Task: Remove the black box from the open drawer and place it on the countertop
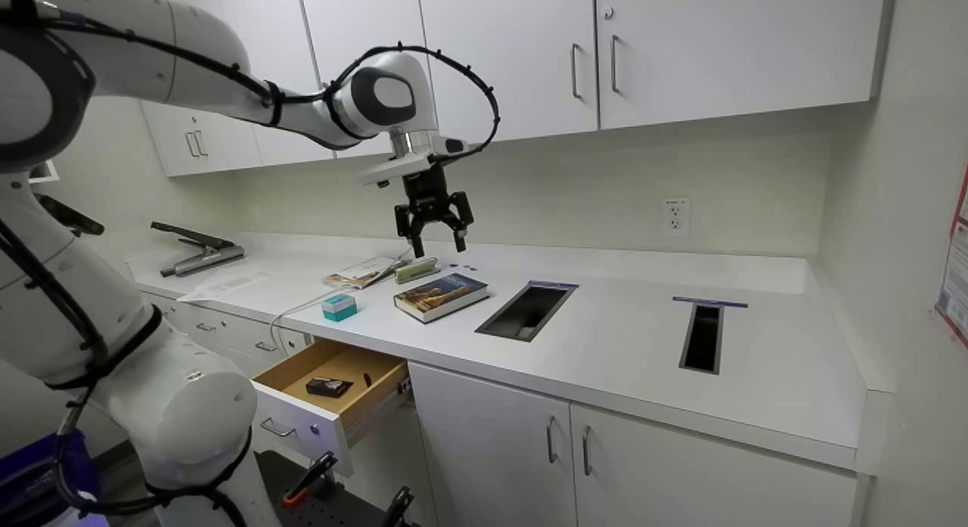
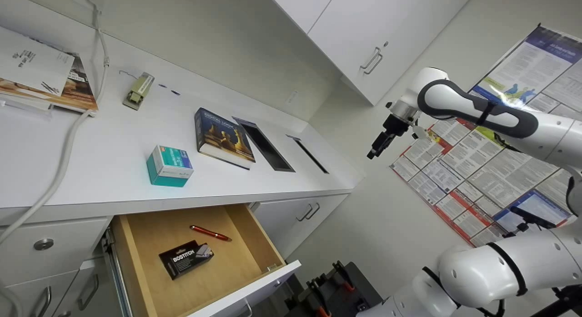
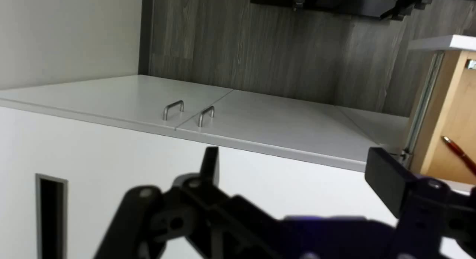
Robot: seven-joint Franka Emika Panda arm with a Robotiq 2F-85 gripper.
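Black box [image 2: 186, 260] in the drawer [image 2: 243, 264] — lower, well apart from the fingers [image 3: 388, 181]

black box [image 2: 184, 259] with white letters, pen [image 2: 210, 233] of red colour, drawer [image 2: 227, 267] tan inside, teal-and-white carton [image 2: 170, 167], white countertop [image 2: 113, 167]

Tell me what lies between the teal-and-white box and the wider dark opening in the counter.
A book lies between the teal-and-white box and the wider opening; both exterior views show it.
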